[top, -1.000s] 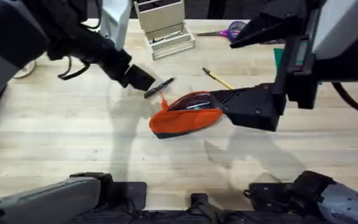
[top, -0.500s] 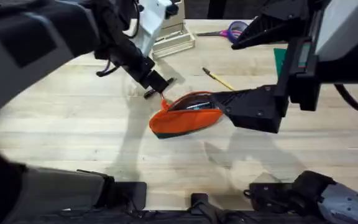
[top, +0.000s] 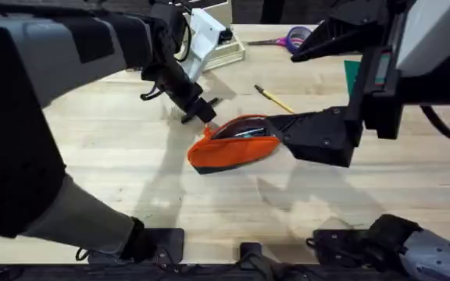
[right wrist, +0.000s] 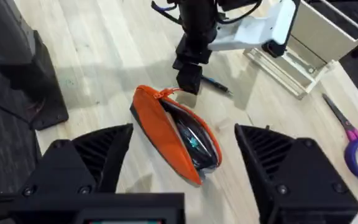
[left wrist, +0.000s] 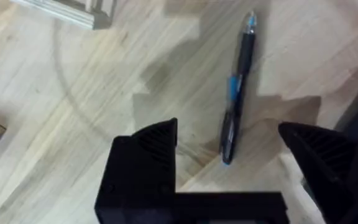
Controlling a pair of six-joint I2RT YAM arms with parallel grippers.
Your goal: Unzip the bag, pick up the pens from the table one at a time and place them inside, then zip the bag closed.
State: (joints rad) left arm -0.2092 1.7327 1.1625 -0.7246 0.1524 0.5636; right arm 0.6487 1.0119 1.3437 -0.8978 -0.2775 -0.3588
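A: Bag (top: 234, 145) position?
B: Mid-table (top: 92, 179), zipper open, mouth up to take pens.
A: Black pen (left wrist: 236, 93)?
B: Just behind the bag; left gripper (left wrist: 229, 146) spread astride it, set to pinch.
A: Yellow pen (top: 273, 98)?
B: Behind the bag, apart.
A: Right gripper (right wrist: 182, 146)?
B: Spread high above the bag's end, holding still.

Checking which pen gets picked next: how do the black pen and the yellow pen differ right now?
The black pen is black with blue accents; the yellow pen is thin and yellow with a dark tip. The black pen lies right under the open left gripper, the yellow pen farther off with no gripper over it. Both lie flat on the table, outside the bag.
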